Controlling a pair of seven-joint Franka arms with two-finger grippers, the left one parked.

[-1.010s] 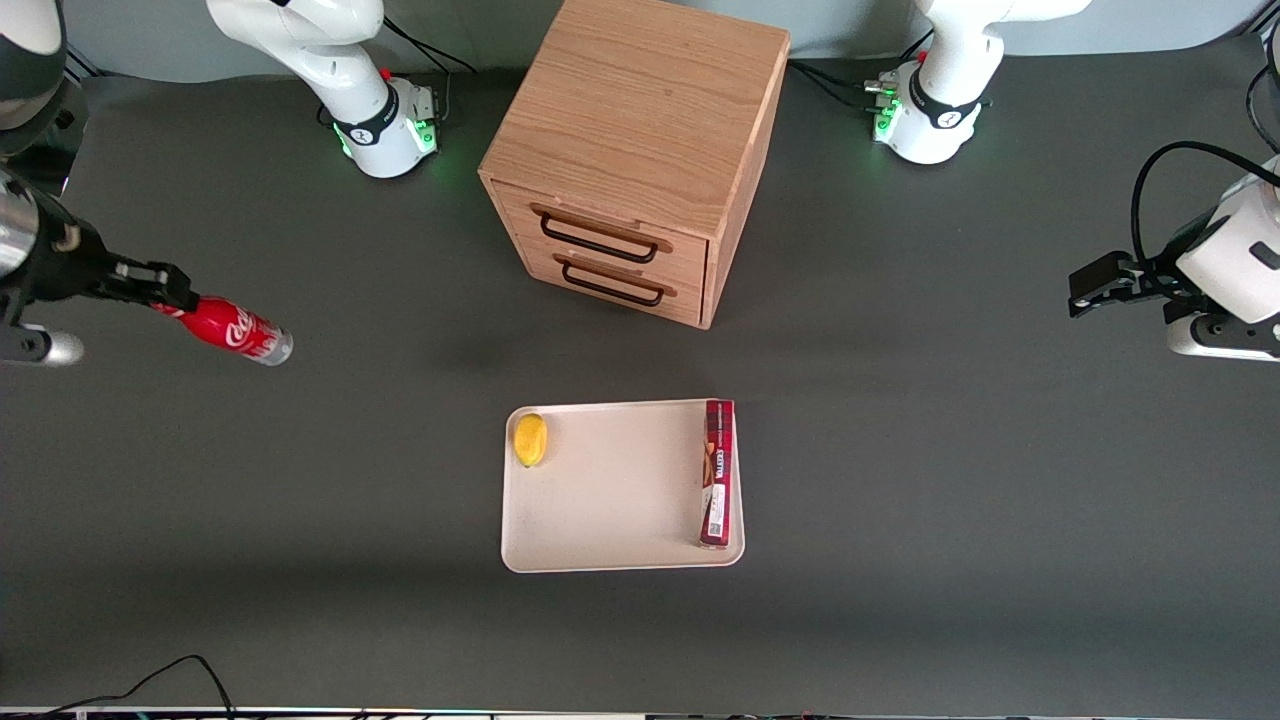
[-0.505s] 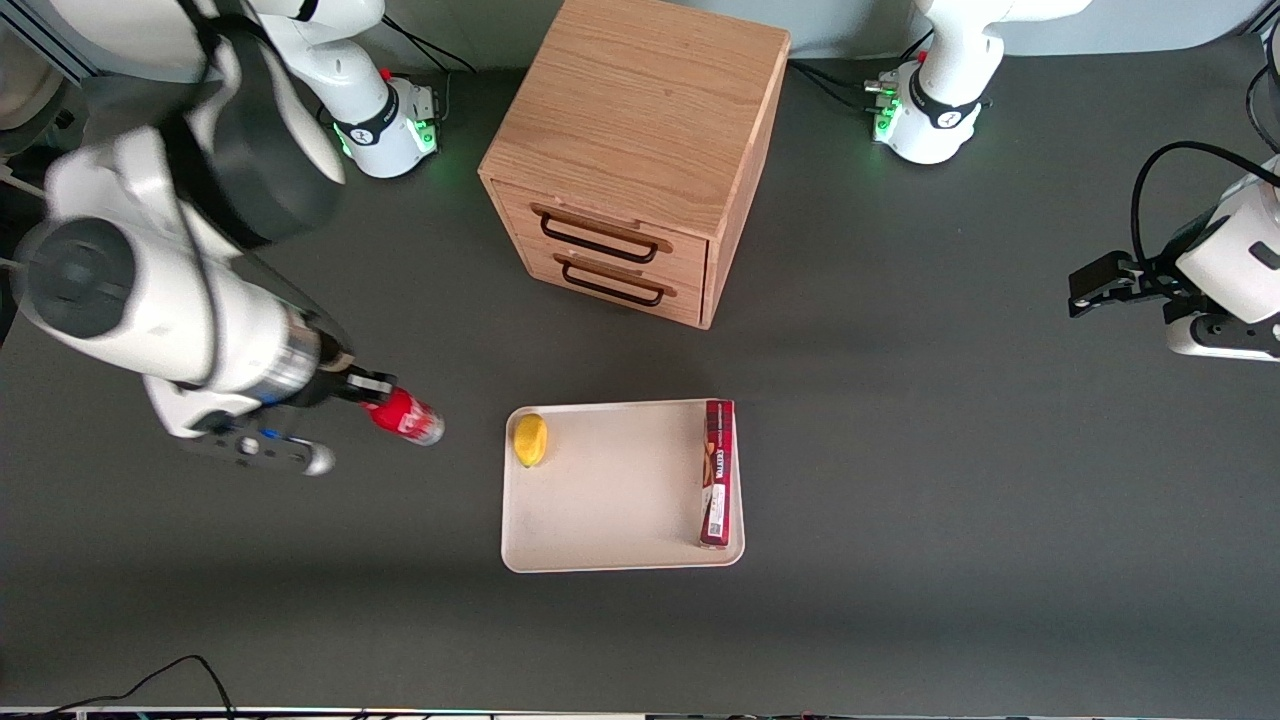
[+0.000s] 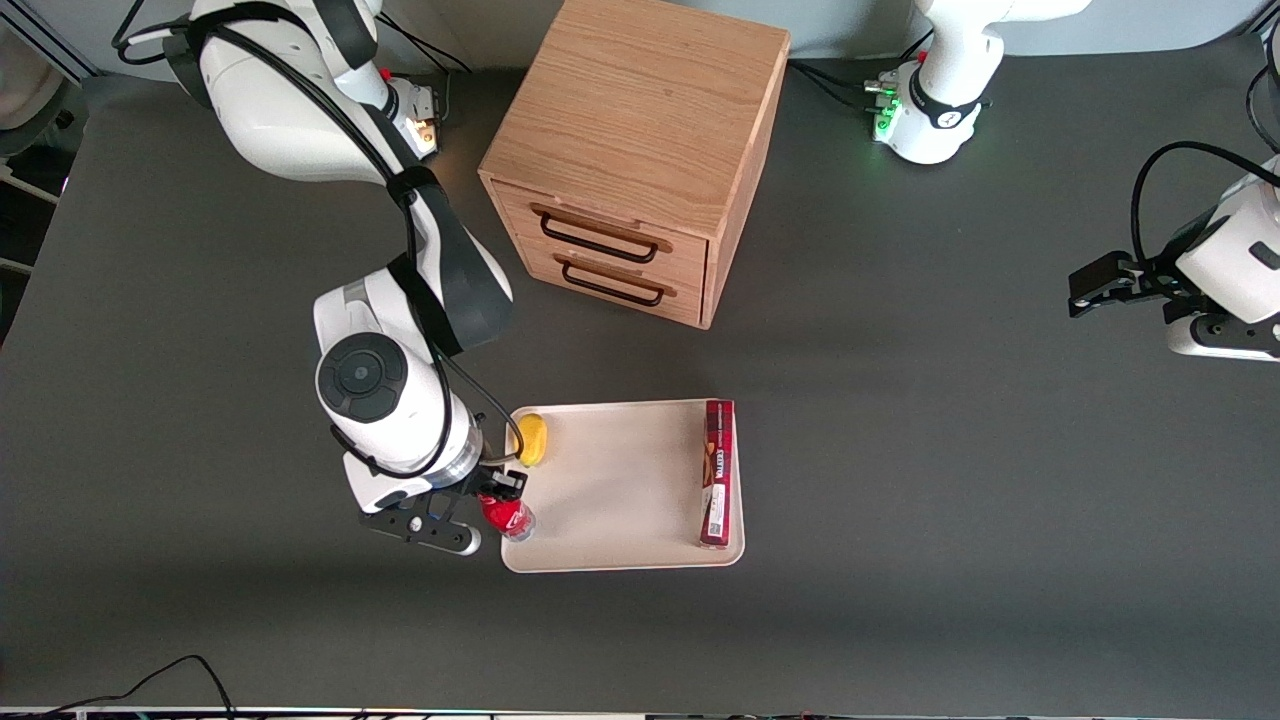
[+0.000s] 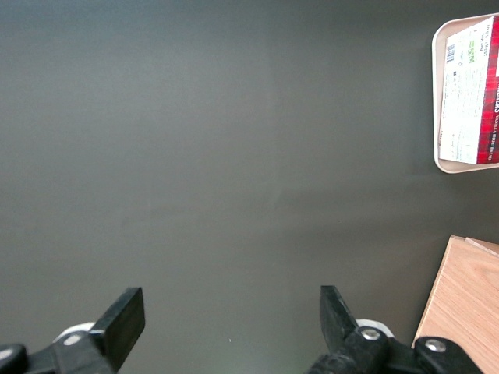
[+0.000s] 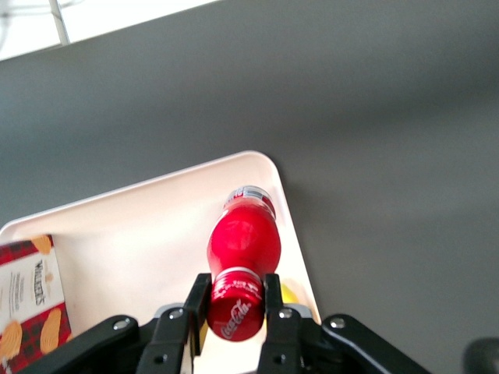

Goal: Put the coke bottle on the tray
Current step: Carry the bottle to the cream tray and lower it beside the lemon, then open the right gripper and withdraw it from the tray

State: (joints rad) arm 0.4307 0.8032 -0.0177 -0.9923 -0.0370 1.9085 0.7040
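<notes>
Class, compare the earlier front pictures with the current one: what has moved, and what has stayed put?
The claw, shut on the coke bottle throughout, carried it from the working arm's end of the table to the edge of the tray, near the lemon. Tray, lemon, red box and cabinet did not move.

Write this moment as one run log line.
gripper: shut on coke bottle | bottle over tray edge | not released

You see a dark grey table [image 3: 900,480]. On it stand a wooden drawer cabinet [image 3: 640,150] and, nearer the front camera, the tray [image 3: 620,500]. The gripper [image 3: 497,488] hangs over the tray's edge.
</notes>
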